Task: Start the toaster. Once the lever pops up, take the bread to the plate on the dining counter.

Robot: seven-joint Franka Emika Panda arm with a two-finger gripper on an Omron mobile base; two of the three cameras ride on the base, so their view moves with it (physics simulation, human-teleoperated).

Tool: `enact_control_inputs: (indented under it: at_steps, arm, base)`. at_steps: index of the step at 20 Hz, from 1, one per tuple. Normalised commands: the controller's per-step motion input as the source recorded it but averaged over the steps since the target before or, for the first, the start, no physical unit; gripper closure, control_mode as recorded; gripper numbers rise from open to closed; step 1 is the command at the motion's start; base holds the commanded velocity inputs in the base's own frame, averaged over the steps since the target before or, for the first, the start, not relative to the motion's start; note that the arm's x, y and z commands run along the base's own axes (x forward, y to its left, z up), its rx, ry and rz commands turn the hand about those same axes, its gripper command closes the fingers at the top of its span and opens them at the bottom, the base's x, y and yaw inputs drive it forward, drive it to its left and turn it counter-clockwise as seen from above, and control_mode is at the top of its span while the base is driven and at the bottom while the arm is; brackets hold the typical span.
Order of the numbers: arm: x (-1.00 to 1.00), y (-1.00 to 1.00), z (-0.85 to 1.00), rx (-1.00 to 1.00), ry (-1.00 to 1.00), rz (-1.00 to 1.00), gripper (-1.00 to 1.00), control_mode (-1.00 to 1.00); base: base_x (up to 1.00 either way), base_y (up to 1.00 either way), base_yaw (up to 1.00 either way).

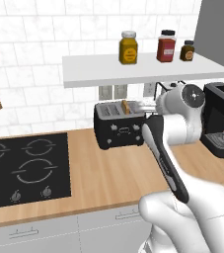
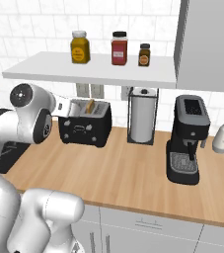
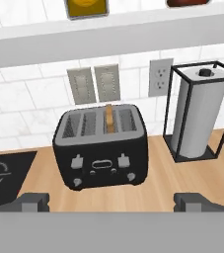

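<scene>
Black and boxy, the toaster [image 3: 101, 148] stood on the light wood counter [image 1: 108, 173] against the white tiled wall, with the bread [image 3: 110, 118] upright in one of its top slots, its upper edge poking above the slot. In the hand view the gripper [image 3: 112, 201] faced the toaster's front from a short way off, its two dark fingertips [image 3: 32, 201] spread as wide as they go, one at each lower corner of the view, with nothing between them. The toaster sat centred ahead of the open jaws, apart from both tips; the bread lay further back and higher, above the front panel with its two levers and small pale knobs.

From the left base view the arm reached over the counter toward the toaster [image 1: 119, 123], with a black hob [image 1: 24, 168] to the toaster's left. From the right base view a paper towel roll in a black wire holder [image 2: 143, 116] stood just beside the toaster [image 2: 86, 123], and a black coffee machine [image 2: 187, 138] stood further right. Three jars [image 2: 112, 48] sat on the white shelf above.
</scene>
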Motion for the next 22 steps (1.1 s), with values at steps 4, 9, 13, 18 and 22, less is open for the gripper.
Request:
enact_control_inputs:
  at_steps: [4, 9, 13, 18, 22]
  arm:
    - [-0.29, 0.01, 0.02, 0.0, -0.16, 0.0, -1.0, -1.0]
    - [0.14, 0.06, 0.0, 0.0, -0.05, 0.0, -1.0, -1.0]
    - [0.49, 0.0, 0.04, -0.03, 0.14, 0.0, -1.0, -1.0]
    - [0.39, -0.03, 0.12, -0.03, 0.31, 0.0, -1.0, -1.0]
    - [0.02, 0.0, 0.0, 0.0, 0.18, 0.0, -1.0, -1.0]
  base:
    - [0.0, 0.0, 0.0]
    - [0.0, 0.0, 0.0]
    - [0.0, 0.0, 0.0]
    - [0.0, 0.0, 0.0]
    - [0.0, 0.0, 0.0]
